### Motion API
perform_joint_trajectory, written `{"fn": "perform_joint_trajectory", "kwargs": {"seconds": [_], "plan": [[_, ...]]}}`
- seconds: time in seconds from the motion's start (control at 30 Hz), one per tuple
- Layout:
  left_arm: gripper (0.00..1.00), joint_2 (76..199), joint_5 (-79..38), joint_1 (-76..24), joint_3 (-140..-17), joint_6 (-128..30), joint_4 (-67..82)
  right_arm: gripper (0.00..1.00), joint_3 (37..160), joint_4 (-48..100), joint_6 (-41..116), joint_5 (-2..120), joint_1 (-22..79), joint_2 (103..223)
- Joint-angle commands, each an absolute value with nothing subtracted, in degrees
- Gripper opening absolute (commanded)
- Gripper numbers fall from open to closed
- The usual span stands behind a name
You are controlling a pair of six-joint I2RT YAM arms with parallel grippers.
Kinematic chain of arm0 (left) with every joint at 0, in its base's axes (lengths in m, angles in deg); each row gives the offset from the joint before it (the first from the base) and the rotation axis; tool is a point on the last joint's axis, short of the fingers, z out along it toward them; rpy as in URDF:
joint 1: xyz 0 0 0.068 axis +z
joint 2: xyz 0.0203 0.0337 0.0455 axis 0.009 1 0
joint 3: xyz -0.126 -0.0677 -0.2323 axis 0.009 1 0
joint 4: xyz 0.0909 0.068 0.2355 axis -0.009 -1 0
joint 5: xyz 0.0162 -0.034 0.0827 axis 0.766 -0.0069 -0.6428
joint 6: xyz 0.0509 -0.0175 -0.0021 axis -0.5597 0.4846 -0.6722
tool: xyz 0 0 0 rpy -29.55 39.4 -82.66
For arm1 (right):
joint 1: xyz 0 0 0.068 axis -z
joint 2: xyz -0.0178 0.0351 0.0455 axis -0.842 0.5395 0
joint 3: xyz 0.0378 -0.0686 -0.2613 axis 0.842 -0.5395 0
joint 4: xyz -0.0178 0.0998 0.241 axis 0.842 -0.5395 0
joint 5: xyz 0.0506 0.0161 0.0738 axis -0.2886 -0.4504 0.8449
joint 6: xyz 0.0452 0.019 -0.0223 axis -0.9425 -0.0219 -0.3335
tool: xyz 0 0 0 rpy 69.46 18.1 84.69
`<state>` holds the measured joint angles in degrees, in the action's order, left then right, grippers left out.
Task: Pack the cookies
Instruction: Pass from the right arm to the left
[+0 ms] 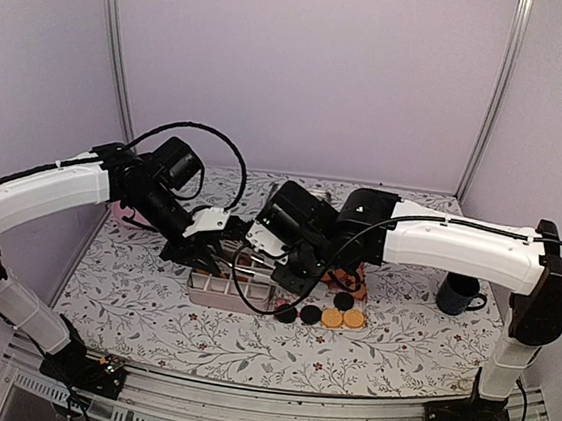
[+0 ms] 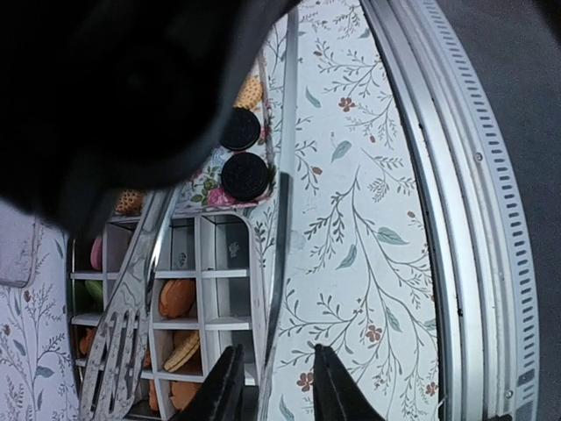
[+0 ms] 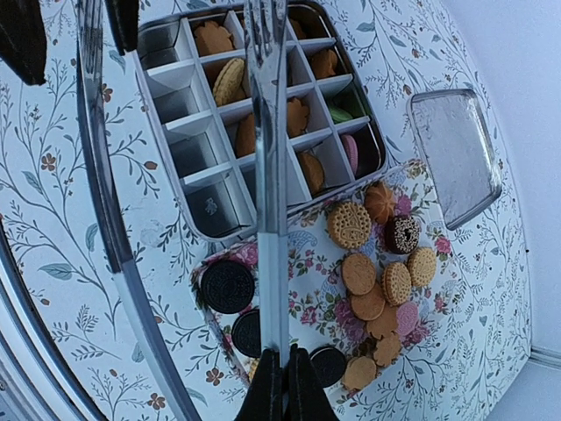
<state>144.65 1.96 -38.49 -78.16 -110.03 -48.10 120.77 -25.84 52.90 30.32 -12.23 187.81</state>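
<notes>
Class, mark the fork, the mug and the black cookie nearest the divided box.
fork (image 3: pixel 272 263): right wrist view, on its handle.
mug (image 1: pixel 456 294): top view, on its side.
black cookie (image 3: pixel 227 286): right wrist view, on its middle.

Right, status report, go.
Right gripper shut on fork over tray. Left gripper jaws apart astride metal strip. Cookies: some in tray, rest on plate.

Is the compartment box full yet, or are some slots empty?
Partly full: the compartment box holds cookies in some cells, and several others show bare bottoms.
</notes>
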Motion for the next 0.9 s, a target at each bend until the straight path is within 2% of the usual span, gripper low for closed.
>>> {"fn": "perform_joint_trajectory", "kwargs": {"seconds": [0.0,0.1,0.17,0.37,0.43,0.47,0.6,0.73,0.87], "plan": [[0.25,144.5,1.7,-39.2,-76.4,-109.7,-49.2,0.0,123.4,-24.8,53.7,29.3,-12.6,187.7],[0.0,144.7,1.8,-39.2,-76.7,-109.4,-48.8,0.0,123.7,-24.9,53.8,29.5,-12.7,188.1],[0.0,144.8,2.1,-39.2,-77.1,-108.7,-48.5,0.08,123.7,-24.4,53.8,28.9,-12.8,188.0],[0.0,144.1,4.7,-38.8,-76.6,-103.9,-46.6,0.68,122.0,-15.4,50.9,27.8,-10.0,181.7],[0.0,143.8,7.1,-38.2,-76.5,-101.7,-46.5,0.97,120.5,-9.9,48.4,31.1,-7.1,177.5],[0.0,143.7,8.7,-37.7,-76.6,-100.5,-46.4,1.0,118.9,-6.5,47.9,31.2,-6.3,175.1],[0.0,142.6,18.3,-33.5,-77.5,-92.5,-44.1,0.99,108.7,10.4,45.5,28.8,-4.9,165.8],[0.0,140.4,28.0,-27.1,-76.6,-80.7,-36.2,0.99,98.5,22.2,37.5,45.8,3.7,157.1],[0.0,137.4,36.3,-21.5,-72.8,-65.9,-21.3,0.99,86.8,37.7,27.7,57.8,11.6,150.5]]}}
